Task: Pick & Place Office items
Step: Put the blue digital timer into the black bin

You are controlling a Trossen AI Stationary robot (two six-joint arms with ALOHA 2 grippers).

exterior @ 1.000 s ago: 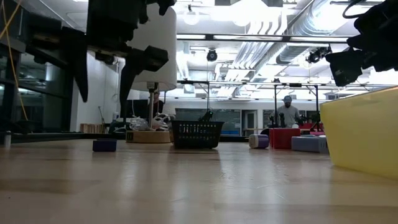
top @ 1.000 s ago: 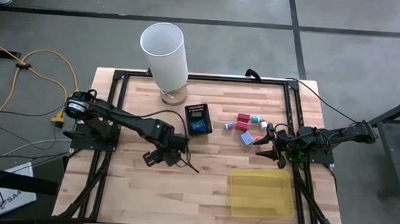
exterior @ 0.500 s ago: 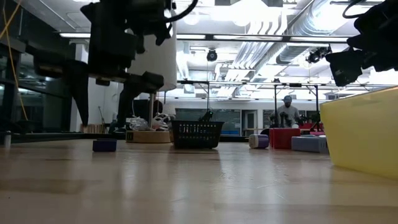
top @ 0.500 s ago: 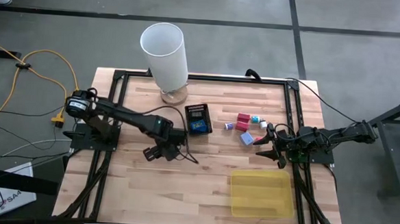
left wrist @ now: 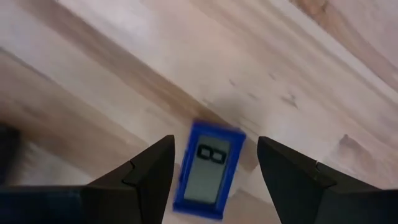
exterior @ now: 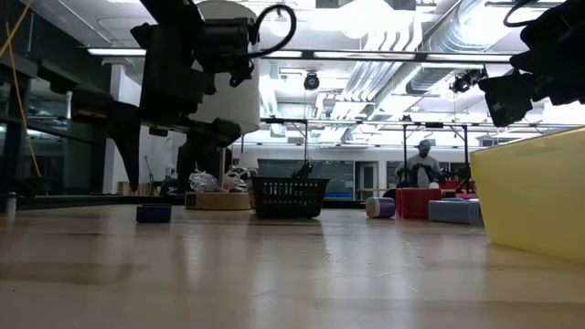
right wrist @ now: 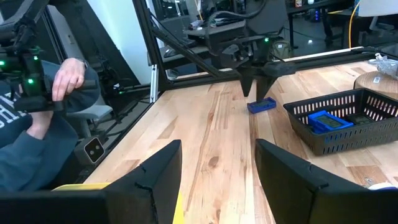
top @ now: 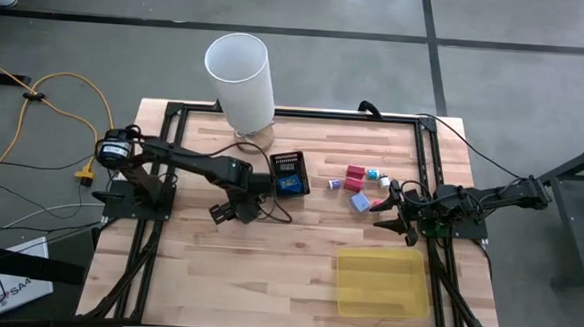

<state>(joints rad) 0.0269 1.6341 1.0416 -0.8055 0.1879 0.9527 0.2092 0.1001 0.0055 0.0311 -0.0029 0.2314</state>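
Observation:
A small blue office item with a grey face [left wrist: 208, 169] lies flat on the wooden table; it also shows as a blue piece [right wrist: 261, 104] and low on the table [exterior: 154, 213]. My left gripper [left wrist: 210, 177] hangs open just above it, pointing down, one finger on either side, touching nothing. In the high view the left gripper [top: 242, 207] hides the piece. Red [top: 355, 174], purple [top: 334, 184], pale blue [top: 360, 200] and white/teal [top: 376, 176] blocks lie near my right gripper [top: 382, 203], which waits open and level at the table's right.
A black mesh box [top: 289, 173] holding a blue item [right wrist: 328, 121] stands just right of the left gripper. A tall white cylinder [top: 241, 79] stands at the far edge. A yellow tray [top: 381, 281] lies near right. A person [right wrist: 43, 124] sits beyond the table's near side.
My left gripper has moved toward the table's far edge and the mesh box and has sunk lower, coming over the blue piece. Its fingers keep the same gap. The blue piece has not moved.

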